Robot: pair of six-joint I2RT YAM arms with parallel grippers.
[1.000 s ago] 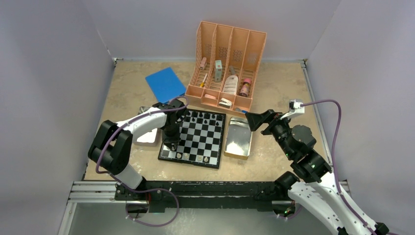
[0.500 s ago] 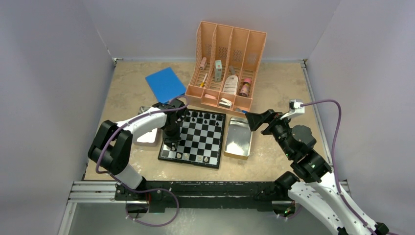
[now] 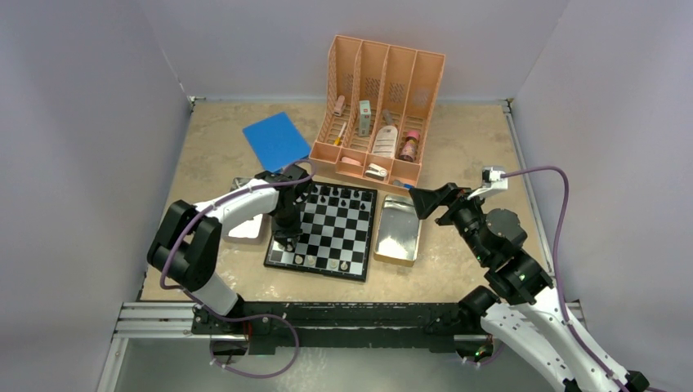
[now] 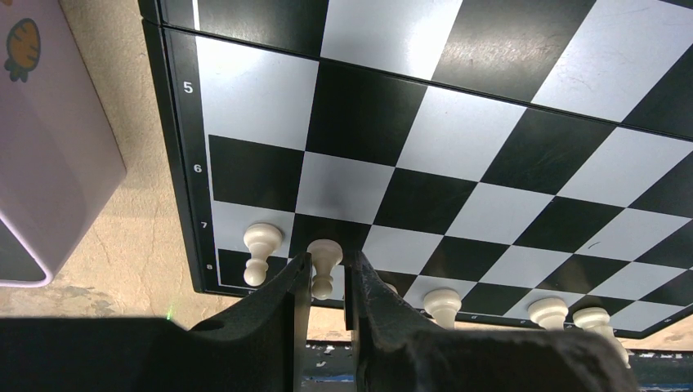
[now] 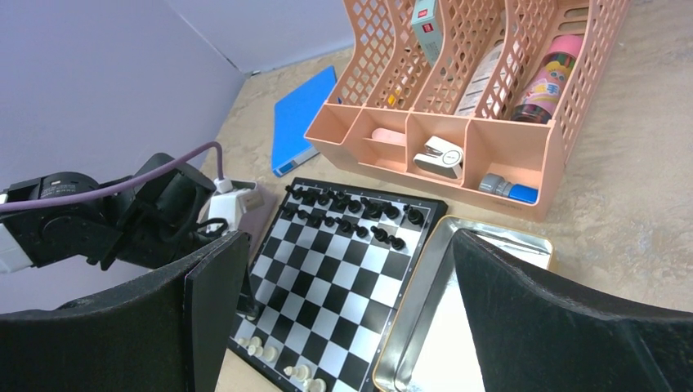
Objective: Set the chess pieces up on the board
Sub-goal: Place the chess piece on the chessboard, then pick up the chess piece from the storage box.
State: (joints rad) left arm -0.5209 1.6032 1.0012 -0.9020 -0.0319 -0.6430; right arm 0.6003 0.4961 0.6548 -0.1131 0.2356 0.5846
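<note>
Table [image 3: 458, 147] holds the board [image 3: 331, 237], black pieces [image 3: 339, 196] lined along its 12 o'clock edge. Right gripper [image 5: 347, 269] hangs wide open and empty at 3 o'clock. Left gripper [image 4: 328, 273] pinches a white pawn [image 4: 324, 255] near the 7 o'clock corner, likely to stand it there.

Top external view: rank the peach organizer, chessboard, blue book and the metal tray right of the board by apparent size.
1. Peach organizer.
2. Chessboard.
3. Blue book and metal tray look about alike; I won't rank them.
</note>
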